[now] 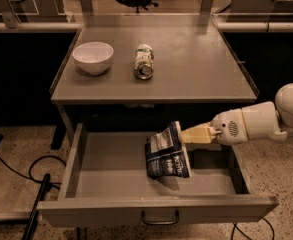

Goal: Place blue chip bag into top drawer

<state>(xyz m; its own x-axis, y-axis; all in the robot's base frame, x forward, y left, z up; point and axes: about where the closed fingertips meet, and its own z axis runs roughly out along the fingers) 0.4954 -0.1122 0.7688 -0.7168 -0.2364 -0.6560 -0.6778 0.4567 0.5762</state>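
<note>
The cream-coloured gripper (184, 134), on a white arm (251, 124), hangs over the grey top drawer (111, 159). Its pale fingers (200, 133) are pinched on the dark blue chip bag (167, 156) with white lettering. Well up and left of the fingers, on the grey tabletop (196, 59), sit a white bowl (93, 57) and a green-and-white can (144, 62).
</note>
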